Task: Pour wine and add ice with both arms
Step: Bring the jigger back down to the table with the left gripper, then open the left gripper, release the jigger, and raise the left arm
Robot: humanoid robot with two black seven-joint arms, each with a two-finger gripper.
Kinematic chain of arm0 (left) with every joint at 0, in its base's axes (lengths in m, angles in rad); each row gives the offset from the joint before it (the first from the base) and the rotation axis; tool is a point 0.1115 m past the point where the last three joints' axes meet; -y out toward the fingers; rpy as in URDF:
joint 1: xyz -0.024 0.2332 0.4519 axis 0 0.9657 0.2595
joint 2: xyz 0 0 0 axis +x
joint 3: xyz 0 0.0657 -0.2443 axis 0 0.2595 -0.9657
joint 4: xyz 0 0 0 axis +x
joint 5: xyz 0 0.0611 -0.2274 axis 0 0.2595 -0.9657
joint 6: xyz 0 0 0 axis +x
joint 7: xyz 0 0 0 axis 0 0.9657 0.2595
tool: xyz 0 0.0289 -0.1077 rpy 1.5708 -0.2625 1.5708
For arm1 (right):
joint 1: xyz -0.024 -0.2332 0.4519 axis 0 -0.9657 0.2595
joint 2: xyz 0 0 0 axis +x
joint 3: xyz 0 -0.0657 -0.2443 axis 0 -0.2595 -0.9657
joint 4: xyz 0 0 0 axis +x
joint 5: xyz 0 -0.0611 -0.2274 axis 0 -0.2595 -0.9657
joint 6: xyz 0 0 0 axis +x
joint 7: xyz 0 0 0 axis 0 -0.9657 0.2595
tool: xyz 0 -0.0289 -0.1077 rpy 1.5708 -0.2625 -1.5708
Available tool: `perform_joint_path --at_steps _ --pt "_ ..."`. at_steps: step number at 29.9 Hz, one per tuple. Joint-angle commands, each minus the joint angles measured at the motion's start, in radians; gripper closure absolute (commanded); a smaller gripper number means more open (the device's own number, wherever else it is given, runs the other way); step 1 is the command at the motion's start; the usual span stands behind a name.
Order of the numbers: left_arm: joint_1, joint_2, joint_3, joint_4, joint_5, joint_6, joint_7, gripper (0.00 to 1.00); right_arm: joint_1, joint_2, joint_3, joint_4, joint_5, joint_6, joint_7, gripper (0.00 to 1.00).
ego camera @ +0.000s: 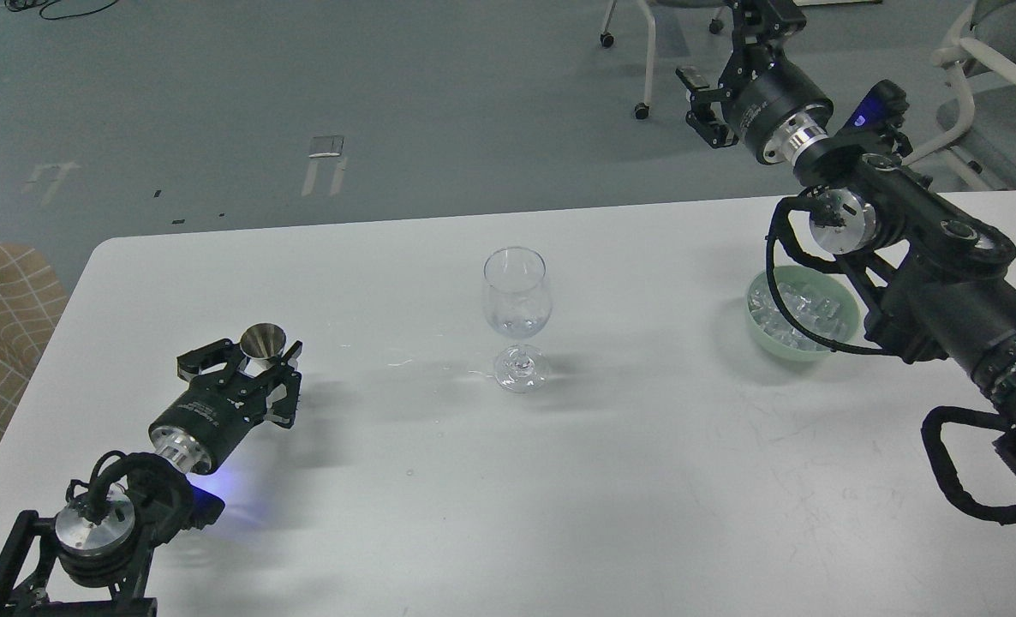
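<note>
Two arms in view: my left arm enters low at the left, my right arm from the right edge.
Left gripper [255, 370]: low over the table [611, 480] at its left side, fingers opening around a small metal measuring cup [263, 341]; the cup stands mouth up.
Right gripper [735, 64]: raised high beyond the far table edge, over the floor; fingers spread apart with nothing between them, though part of it is cut off by the top of the view.
Wine glass [516, 313]: upright near the table's middle, well apart from both grippers.
Wine [515, 326]: a little clear liquid appears to sit in the bottom of the glass bowl; hard to be sure against the glass.
Green bowl [795, 344]: on the table at the right, partly hidden behind my right arm.
Ice [821, 309]: clear cubes heaped inside the green bowl.
Table surface: a few wet streaks [405, 362] lie between the measuring cup and the glass foot.
</note>
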Motion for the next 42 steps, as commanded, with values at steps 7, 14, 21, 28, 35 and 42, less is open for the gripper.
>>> perform_joint_path --at_steps 7,14,21,28,35,42 --pt "-0.006 0.006 0.001 0.000 0.005 0.002 -0.001 0.46 0.000 0.000 0.000 -0.001 0.000 0.000 0.000 0.00" --pt "-0.007 0.008 0.001 0.000 0.009 0.005 -0.001 0.25 0.002 0.002 0.002 0.000 0.000 0.000 0.000 0.00" --pt "0.005 0.015 0.001 0.000 0.009 -0.003 0.016 0.03 0.002 0.002 0.002 0.000 0.000 0.000 0.000 0.00" --pt "0.028 0.018 -0.004 -0.003 0.009 -0.030 0.025 0.02 0.002 0.005 0.002 0.000 0.000 0.000 0.000 0.00" --pt "0.056 0.043 -0.010 -0.010 0.004 -0.041 0.025 0.02 0.002 0.002 0.000 0.000 0.000 0.000 0.000 0.00" --pt "0.126 0.086 -0.047 -0.018 -0.002 -0.095 0.025 0.02 0.000 0.000 0.000 0.000 0.002 0.000 0.002 0.00"
